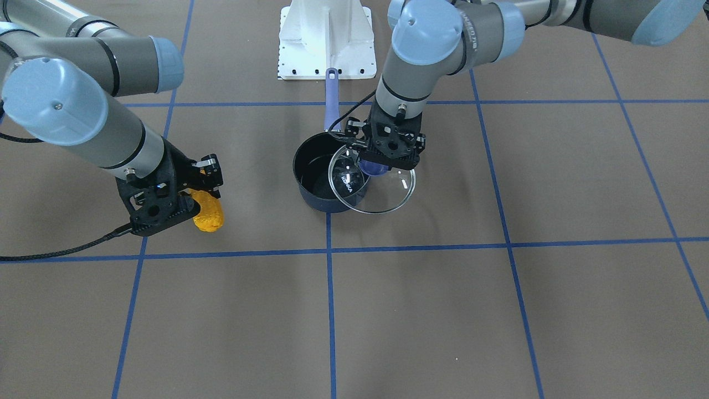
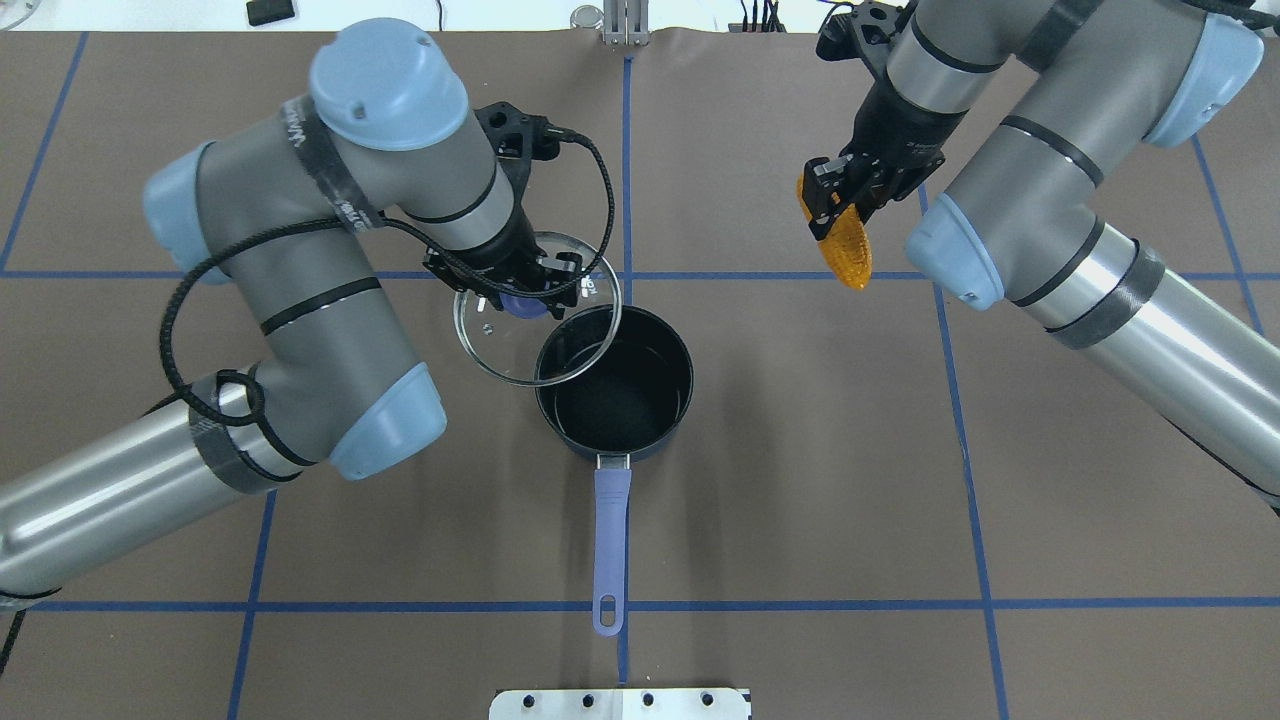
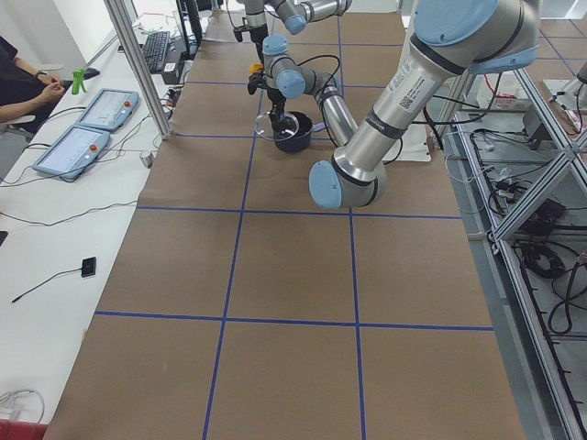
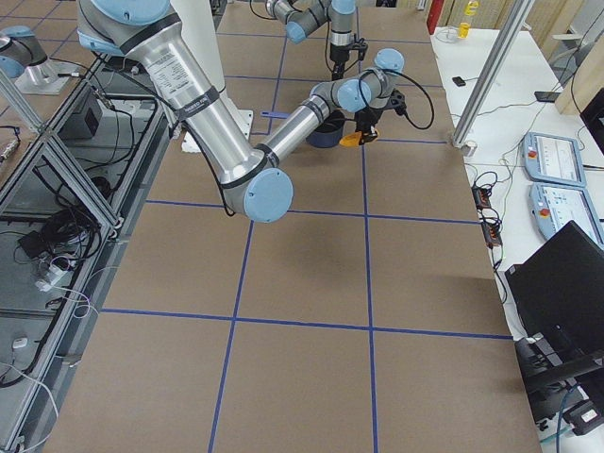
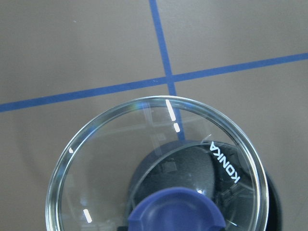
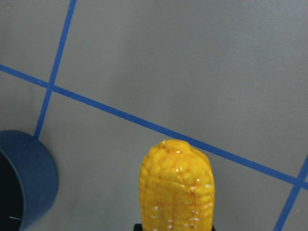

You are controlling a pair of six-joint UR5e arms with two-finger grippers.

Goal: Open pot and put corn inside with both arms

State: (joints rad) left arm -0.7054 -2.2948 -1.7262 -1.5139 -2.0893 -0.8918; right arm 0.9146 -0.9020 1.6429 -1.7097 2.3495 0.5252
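Note:
The navy pot (image 2: 615,385) stands open at the table's middle, its periwinkle handle (image 2: 610,545) pointing toward the robot base. It also shows in the front view (image 1: 324,172). My left gripper (image 2: 520,295) is shut on the blue knob (image 1: 372,166) of the clear glass lid (image 2: 535,310) and holds it lifted, overlapping the pot's far-left rim. The lid fills the left wrist view (image 5: 159,168). My right gripper (image 2: 838,205) is shut on the yellow corn (image 2: 848,255), held above the table to the right of the pot. The corn shows in the right wrist view (image 6: 175,185) and front view (image 1: 209,213).
The white robot base plate (image 1: 325,41) stands behind the pot's handle. Blue tape lines (image 2: 960,440) grid the brown table cover. An operator's desk with tablets (image 3: 83,128) lies beyond the table's far side.

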